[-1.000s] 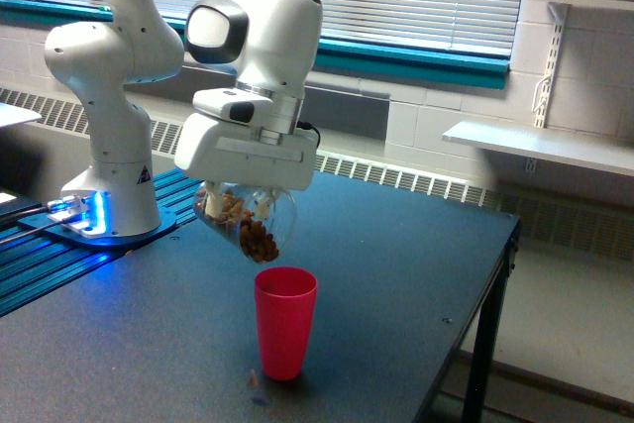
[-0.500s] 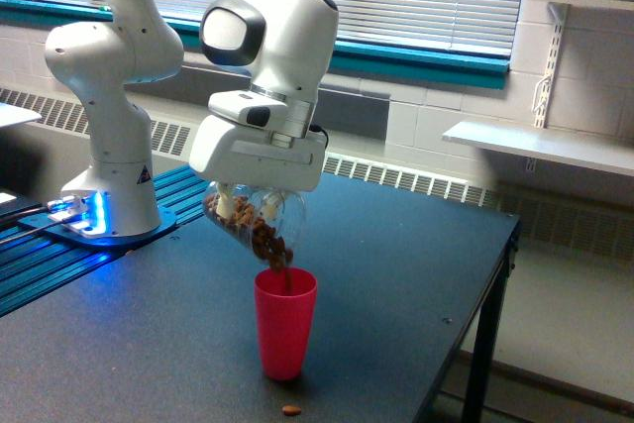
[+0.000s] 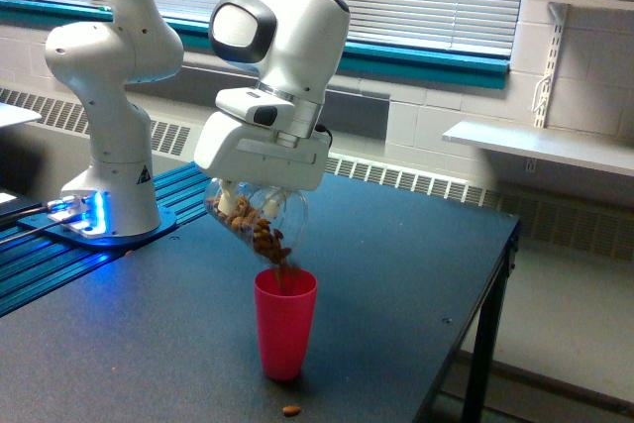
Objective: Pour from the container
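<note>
The pour was well under way: the container (image 3: 260,225), a clear rounded cup, hung tipped steeply under the gripper (image 3: 243,200), its mouth just above the rim of the red cup (image 3: 285,322) on the dark table (image 3: 396,274). Brown nut-like pieces (image 3: 269,241) crowded at the lip and appeared to be dropping into the red cup, while a good share remained inside the glass. One piece (image 3: 290,410) lay spilled on the table near the cup's base. The gripper's fingers were mostly hidden behind its housing, so I judged them clamped on the container
</note>
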Available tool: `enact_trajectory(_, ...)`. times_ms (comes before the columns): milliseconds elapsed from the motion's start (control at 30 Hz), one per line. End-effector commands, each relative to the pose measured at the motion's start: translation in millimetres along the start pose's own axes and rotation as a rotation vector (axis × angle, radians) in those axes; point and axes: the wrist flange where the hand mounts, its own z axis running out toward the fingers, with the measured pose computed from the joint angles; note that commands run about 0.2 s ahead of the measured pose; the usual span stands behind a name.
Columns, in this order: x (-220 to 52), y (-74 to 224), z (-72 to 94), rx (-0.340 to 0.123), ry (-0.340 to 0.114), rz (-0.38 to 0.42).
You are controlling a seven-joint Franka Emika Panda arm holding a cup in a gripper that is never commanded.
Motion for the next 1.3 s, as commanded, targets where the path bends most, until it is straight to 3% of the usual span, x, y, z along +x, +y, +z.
enact_trajectory(33, 1, -4, -1.8, -0.025, -0.010, -0.006)
enact_trajectory(400, 4, -8, -1.6, -0.051, -0.027, 0.005)
enact_trajectory(1300, 6, -16, -12.0, -0.037, -0.067, -0.005)
